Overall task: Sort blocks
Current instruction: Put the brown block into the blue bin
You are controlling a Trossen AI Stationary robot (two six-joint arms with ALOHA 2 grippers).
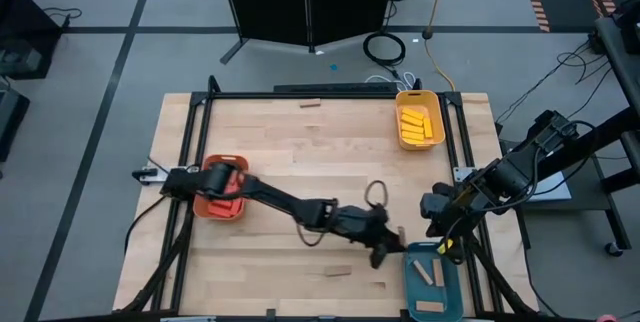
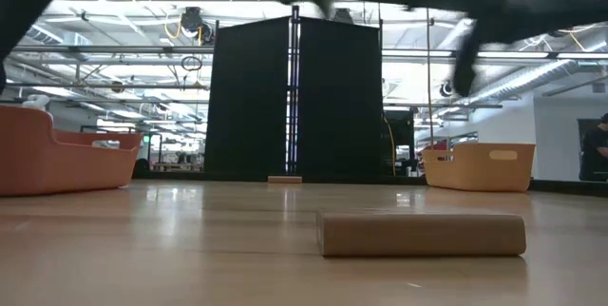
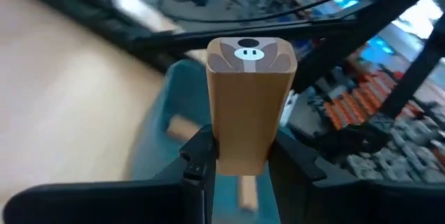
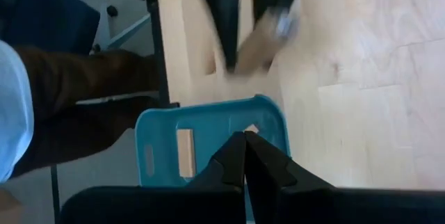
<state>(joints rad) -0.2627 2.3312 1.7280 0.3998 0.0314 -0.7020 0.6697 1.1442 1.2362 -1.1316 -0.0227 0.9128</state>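
My left gripper [image 1: 388, 246] [image 3: 243, 160] reaches across the table to the near right and is shut on a tan wood block [image 3: 247, 99], just left of the teal tray [image 1: 436, 284] [image 3: 161, 135]. That tray holds a few tan blocks [image 1: 424, 274]. My right gripper [image 1: 446, 245] [image 4: 244, 140] is shut and hovers over the teal tray's [image 4: 208, 123] far rim. One tan block [image 1: 337, 271] [image 2: 423, 234] lies flat near the table's near edge, and another [image 1: 310, 103] [image 2: 285, 180] lies at the far edge. Yellow blocks [image 1: 417, 122] fill the yellow tray [image 1: 400, 96]. My left gripper pinches the tan block between its two fingers [image 3: 200, 156] at one end [image 3: 240, 151]. The rest of the block sticks out past the fingertips, its free end face [image 3: 249, 53] turned to the camera. It is lifted clear of the table, beside the teal tray.
The orange tray [image 1: 222, 190] [image 2: 57, 159] sits at the left under my left arm. The yellow tray [image 2: 480, 166] stands at the far right. A black frame [image 1: 205, 112] borders the tabletop. Bare wood [image 1: 300, 152] lies across the middle. A person's dark trouser legs show beside the teal tray.
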